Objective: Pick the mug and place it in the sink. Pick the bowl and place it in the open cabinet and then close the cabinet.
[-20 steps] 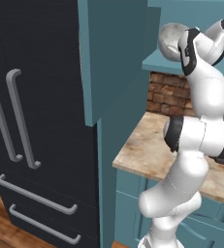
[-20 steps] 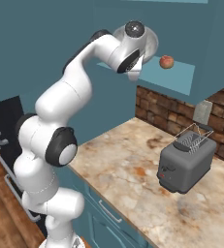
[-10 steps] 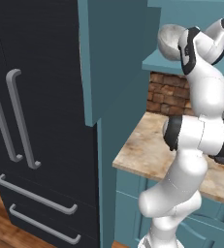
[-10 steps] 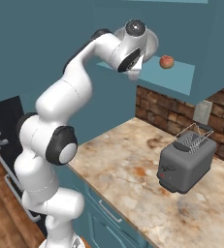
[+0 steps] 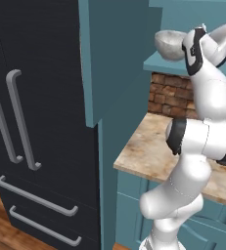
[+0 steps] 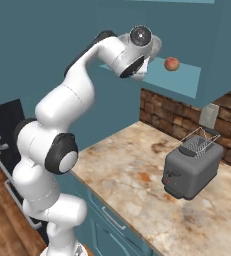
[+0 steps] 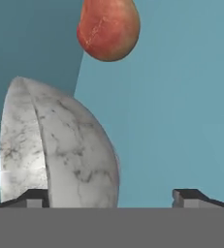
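The grey marbled bowl [image 5: 169, 44] rests on the shelf [image 5: 183, 64] of the open teal upper cabinet, whose door [image 5: 115, 58] stands swung out to the left. My gripper [image 7: 113, 196] is up at the shelf and open. One fingertip sits at the bowl's [image 7: 60, 155] rim and the other stands well clear of it, so nothing is gripped. From the right base view, the bowl's edge [image 6: 157, 46] peeks out behind my wrist. The mug and the sink are out of view.
A red fruit [image 6: 172, 63] lies on the same shelf [image 6: 179, 82], just past the bowl. Below, a grey toaster [image 6: 192, 170] stands on the marble counter [image 6: 132, 185] against a brick wall. The black fridge [image 5: 31, 122] stands left of the cabinet door.
The jaws have opened and let go of the bowl, which stays on the shelf. The arm has barely moved.
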